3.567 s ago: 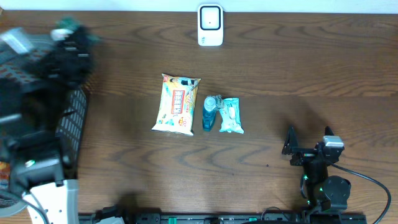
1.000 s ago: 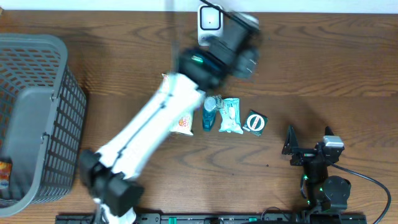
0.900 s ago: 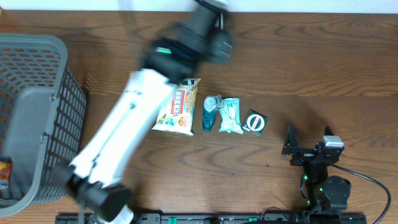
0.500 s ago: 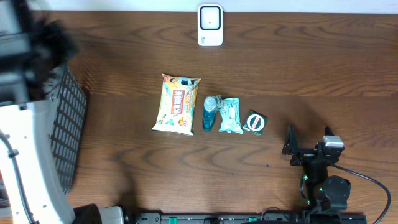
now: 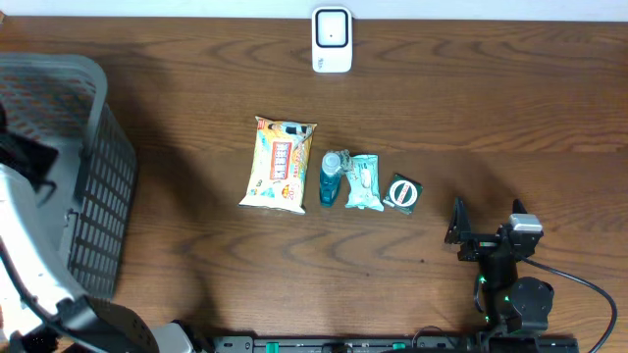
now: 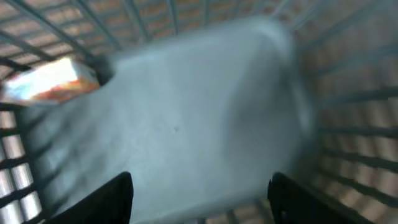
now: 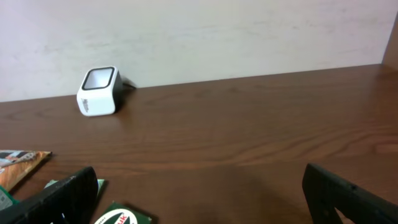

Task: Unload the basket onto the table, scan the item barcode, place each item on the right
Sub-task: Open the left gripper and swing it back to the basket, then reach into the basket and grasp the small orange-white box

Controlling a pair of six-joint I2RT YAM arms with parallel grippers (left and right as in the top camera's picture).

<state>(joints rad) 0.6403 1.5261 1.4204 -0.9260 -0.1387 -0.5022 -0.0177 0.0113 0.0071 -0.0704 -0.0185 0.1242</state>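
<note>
Over the basket point(image 5: 110, 196), the left gripper point(image 6: 202, 190) hangs open and empty. The right gripper point(image 7: 200, 183) rests wide open at the tabletop's point(image 5: 491, 98) near right. The next item is probably the orange packet point(image 6: 46, 81) in the basket's corner: descend squarely, pinch its short side and leave the faces uncovered for the scanner point(image 5: 332, 39). Count: one scanner, one basket, one packet inside. Four items sit in a row: bag point(image 5: 281, 164), bottle point(image 5: 331, 177), pouch point(image 5: 363, 182), green pack point(image 5: 402, 192).

Four things lie in one row in the middle of the table point(image 5: 491, 118): from left to right a snack bag point(image 5: 280, 165), a bottle point(image 5: 331, 178), a pouch point(image 5: 363, 182) and a small box point(image 5: 402, 192). The scanner point(image 5: 332, 39) stands behind them at the far edge. The basket point(image 5: 108, 196) is at the far left, with one packet point(image 6: 50, 82) inside it.
</note>
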